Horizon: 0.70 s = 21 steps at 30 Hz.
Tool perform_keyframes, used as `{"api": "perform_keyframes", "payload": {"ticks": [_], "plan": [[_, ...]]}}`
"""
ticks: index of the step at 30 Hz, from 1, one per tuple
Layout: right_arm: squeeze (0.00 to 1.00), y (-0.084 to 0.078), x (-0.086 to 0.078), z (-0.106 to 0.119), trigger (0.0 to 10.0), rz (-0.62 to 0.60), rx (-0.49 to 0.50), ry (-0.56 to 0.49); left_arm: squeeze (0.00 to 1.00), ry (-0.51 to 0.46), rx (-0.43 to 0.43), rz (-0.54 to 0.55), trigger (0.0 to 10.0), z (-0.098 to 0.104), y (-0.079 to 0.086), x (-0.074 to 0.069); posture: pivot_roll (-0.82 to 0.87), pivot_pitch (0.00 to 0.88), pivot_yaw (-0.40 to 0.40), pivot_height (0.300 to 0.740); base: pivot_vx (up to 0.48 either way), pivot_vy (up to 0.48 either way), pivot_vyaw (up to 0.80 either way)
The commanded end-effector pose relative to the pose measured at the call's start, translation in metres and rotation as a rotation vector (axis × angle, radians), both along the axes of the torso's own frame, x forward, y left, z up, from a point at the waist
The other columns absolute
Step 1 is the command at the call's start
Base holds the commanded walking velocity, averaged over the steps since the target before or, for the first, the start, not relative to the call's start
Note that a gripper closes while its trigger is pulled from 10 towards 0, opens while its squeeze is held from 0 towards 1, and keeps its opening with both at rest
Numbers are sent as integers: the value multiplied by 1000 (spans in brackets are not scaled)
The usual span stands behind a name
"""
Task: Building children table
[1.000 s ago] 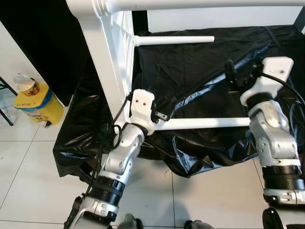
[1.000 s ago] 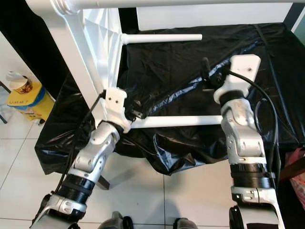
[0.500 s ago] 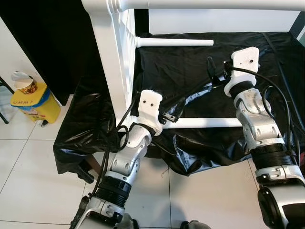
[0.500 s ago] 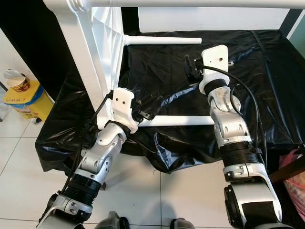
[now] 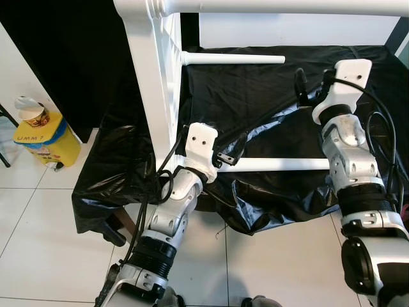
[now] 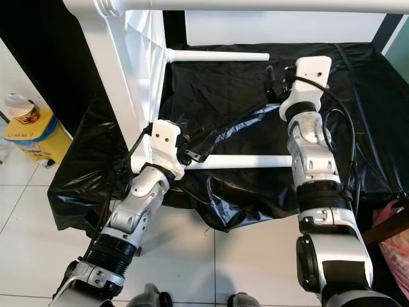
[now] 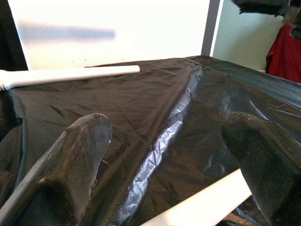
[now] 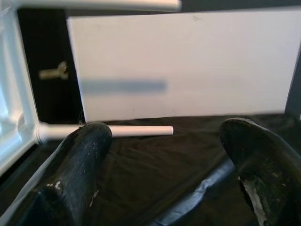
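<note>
The white children's table lies on its side on black plastic sheeting (image 5: 268, 96), its top (image 5: 156, 89) standing upright at the left. One leg (image 5: 281, 164) runs along the near side, another leg (image 5: 233, 59) lies further back, and a third (image 5: 275, 6) crosses overhead. My left gripper (image 5: 225, 157) is open at the base of the near leg, and that leg (image 7: 202, 205) passes low between its fingers (image 7: 84, 141). My right gripper (image 5: 311, 96) hovers open above the sheeting at the right, facing the far leg (image 8: 122, 131).
A yellow box with a cup (image 5: 45, 131) stands on the white tiled floor (image 5: 38, 217) at the left. A white panel (image 5: 294, 29) closes the back. The sheeting's front edge (image 5: 268, 217) hangs down near my legs. Red cloth (image 7: 284, 52) hangs at the far right.
My right gripper swung left over the sheeting, then came back a little to the right. The left gripper stayed by the near leg. The camera shifted slightly.
</note>
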State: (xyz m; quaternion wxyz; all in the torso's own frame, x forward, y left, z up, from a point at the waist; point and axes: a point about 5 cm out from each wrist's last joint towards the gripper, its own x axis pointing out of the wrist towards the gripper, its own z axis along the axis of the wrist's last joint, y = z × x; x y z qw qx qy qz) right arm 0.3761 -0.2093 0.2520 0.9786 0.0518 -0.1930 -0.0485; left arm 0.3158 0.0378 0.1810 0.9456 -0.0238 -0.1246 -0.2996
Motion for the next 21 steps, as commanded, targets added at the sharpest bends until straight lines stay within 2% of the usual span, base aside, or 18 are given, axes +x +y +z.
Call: {"api": "perform_keyframes", "payload": {"ticks": [1, 4, 6, 14, 16, 17, 18, 19, 20, 21], "plan": [[0, -9, 2, -5, 10000, -21, 95, 25, 0, -5, 4, 0, 10000, 0, -1, 1, -21, 40, -11, 740, 0, 0, 0], [0, -13, 2, -7, 10000, -27, 147, 34, 0, -6, 4, -1, 10000, 0, -1, 1, -21, 40, -11, 740, 0, 0, 0], [0, -20, 2, -14, 10000, -38, 249, 55, 0, -8, 2, -2, 10000, 0, -1, 1, -25, 42, -9, 740, 0, 0, 0], [0, -26, 0, -30, 10000, -53, 325, 93, 0, -9, 0, -2, 10000, 0, -1, 2, -27, 49, -3, 740, 0, 0, 0], [0, -31, -2, -40, 10000, -55, 411, 111, 0, -6, 0, -5, 10000, 0, -2, 1, -30, 59, 2, 740, 0, 0, 0], [0, -31, -2, -40, 10000, -55, 411, 111, 0, -6, 0, -5, 10000, 0, -2, 1, -30, 59, 2, 740, 0, 0, 0], [0, -36, -5, -49, 10000, -55, 518, 112, 0, -3, 1, -8, 10000, -1, -2, 1, -32, 67, 8, 740, 0, 0, 0], [0, -36, -5, -49, 10000, -55, 518, 112, 0, -3, 1, -8, 10000, -1, -2, 1, -32, 67, 8, 740, 0, 0, 0], [0, -40, -7, -54, 10000, -55, 607, 105, 0, 0, 1, -9, 10000, -1, -2, 1, -32, 69, 8, 740, 0, 0, 0], [0, -40, -7, -54, 10000, -55, 607, 105, 0, 0, 1, -9, 10000, -1, -2, 1, -32, 69, 8, 740, 0, 0, 0]]}}
